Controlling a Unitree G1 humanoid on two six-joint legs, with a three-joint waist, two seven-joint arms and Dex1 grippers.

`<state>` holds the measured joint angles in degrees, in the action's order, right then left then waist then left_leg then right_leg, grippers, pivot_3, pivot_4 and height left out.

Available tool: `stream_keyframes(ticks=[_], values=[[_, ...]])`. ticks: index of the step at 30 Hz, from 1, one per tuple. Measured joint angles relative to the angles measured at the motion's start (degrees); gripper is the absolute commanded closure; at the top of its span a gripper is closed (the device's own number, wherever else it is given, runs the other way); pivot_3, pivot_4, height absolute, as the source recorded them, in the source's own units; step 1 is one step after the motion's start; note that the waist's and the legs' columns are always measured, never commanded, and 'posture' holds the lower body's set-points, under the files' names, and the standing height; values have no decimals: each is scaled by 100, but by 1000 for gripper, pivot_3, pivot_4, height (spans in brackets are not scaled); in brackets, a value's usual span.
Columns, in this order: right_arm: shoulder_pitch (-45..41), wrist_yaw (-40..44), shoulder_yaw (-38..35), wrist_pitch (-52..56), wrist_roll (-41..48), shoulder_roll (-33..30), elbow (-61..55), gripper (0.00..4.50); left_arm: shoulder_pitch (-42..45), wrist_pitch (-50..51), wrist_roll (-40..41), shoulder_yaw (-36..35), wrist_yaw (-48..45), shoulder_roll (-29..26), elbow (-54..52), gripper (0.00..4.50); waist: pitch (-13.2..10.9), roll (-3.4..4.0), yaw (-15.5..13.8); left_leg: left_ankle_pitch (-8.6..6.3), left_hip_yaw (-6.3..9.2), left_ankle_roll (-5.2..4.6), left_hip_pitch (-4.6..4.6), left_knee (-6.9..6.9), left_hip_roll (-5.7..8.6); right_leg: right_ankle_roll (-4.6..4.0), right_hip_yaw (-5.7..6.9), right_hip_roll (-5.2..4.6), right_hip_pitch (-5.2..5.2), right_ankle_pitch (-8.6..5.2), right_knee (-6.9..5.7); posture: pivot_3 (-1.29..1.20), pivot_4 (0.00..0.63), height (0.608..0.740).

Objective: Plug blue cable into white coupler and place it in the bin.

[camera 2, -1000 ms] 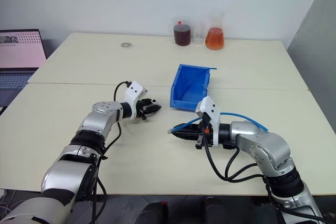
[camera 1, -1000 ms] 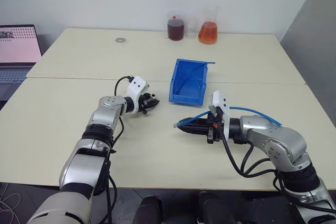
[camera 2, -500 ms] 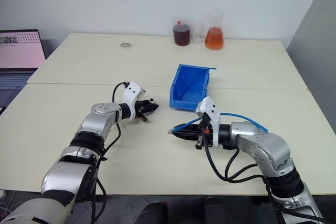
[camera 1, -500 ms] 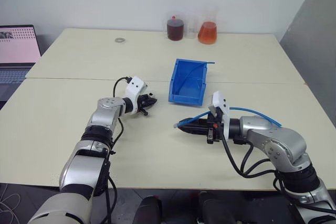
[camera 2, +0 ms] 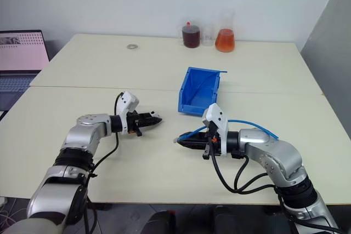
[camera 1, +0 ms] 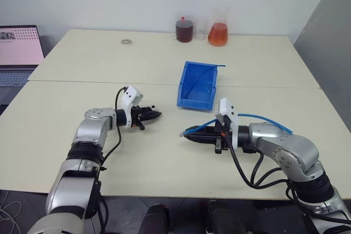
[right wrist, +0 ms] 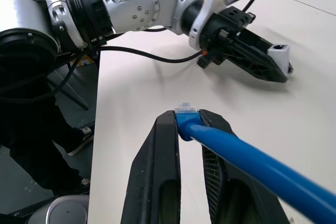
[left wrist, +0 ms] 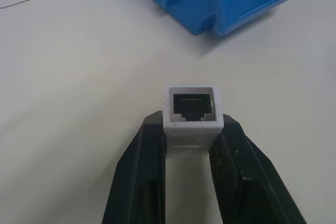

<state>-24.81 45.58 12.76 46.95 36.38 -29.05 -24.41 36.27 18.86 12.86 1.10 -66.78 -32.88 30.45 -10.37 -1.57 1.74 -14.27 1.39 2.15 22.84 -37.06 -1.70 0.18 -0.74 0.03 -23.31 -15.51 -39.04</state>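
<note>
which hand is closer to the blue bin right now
Right, though not by much. The right hand, holding the blue cable, sits just in front of the bin; the left hand, gripping the white coupler, is off to its left.

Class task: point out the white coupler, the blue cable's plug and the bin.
white coupler (left wrist: 191,113), left wrist view, socket face.
blue cable (right wrist: 186,115), right wrist view, plug end.
bin (camera 1: 193,101), left eye view, front wall.

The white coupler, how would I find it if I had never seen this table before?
Start at the bright-blue plastic bin in the middle of the pale table. Look to its left for the left gripper hovering above the tabletop. Pinched between its black fingers is the tiny white boxy coupler, the one white block with a dark square socket in its face.
</note>
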Motion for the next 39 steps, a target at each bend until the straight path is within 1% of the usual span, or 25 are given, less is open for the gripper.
stream_keyframes(ticks=[2,3,7,10,12,15,17,21,25,35,39], values=[[47,36,5,-3,-32,-52,-21,4248,-203,10,-6,97,-163,-135,-395,3701,0,0,-5,0,1,0,-1,0,0,-1,2,0,0,0,-1,0,150,740],[81,61,25,-4,-37,-81,-60,4248,-414,-101,-76,246,-278,-290,-760,3701,0,0,-2,0,1,0,-1,1,-2,0,0,1,0,0,0,0,150,740],[141,130,23,-4,-36,-223,-123,4248,-807,-404,-323,674,-616,-603,-1386,3701,0,0,-8,0,-2,0,-2,0,-1,5,0,0,0,-4,-1,0,150,740],[181,187,23,-4,-34,-313,-168,4248,-897,-590,-451,876,-816,-781,-1702,3701,0,0,-7,0,-4,0,-2,0,0,10,0,1,0,-6,-1,0,150,740],[222,202,15,-2,-30,-402,-216,4248,-923,-646,-502,1091,-1138,-1021,-2146,3701,0,1,-8,0,-7,0,-1,0,0,11,-2,1,0,-7,1,0,150,740],[248,216,15,2,-21,-425,-247,4248,-923,-595,-501,1181,-1304,-1102,-2399,3701,0,0,-8,0,-7,0,-1,0,0,21,-1,2,0,-13,1,0,150,740],[282,220,21,4,-20,-454,-297,4248,-927,-457,-517,1382,-1477,-1179,-2640,3701,0,0,-7,0,-7,0,0,0,0,22,0,4,0,-13,1,0,150,740],[275,195,66,4,-72,-453,-304,4248,-947,-334,-574,1623,-1634,-1251,-2832,3701,0,0,-5,0,-8,-1,-1,0,-1,22,-2,6,0,-13,0,0,150,740],[114,182,338,12,-260,-424,-283,4248,-973,-192,-675,1888,-1785,-1319,-3020,3701,0,1,1,0,-7,-1,-2,0,-2,22,-2,10,0,-14,-1,0,150,740],[-451,184,1041,14,-841,-159,94,4248,-842,-214,-849,2005,-1870,-1304,-3002,3701,0,0,-5,0,-6,-1,-2,-1,-2,22,-1,10,0,-14,-1,0,150,740],[-780,188,1421,19,-1108,129,462,4248,-838,-251,-889,2005,-1795,-1284,-2991,3701,0,2,-1,0,-7,-1,-7,-1,-2,22,-2,10,0,-14,-5,0,150,740]])
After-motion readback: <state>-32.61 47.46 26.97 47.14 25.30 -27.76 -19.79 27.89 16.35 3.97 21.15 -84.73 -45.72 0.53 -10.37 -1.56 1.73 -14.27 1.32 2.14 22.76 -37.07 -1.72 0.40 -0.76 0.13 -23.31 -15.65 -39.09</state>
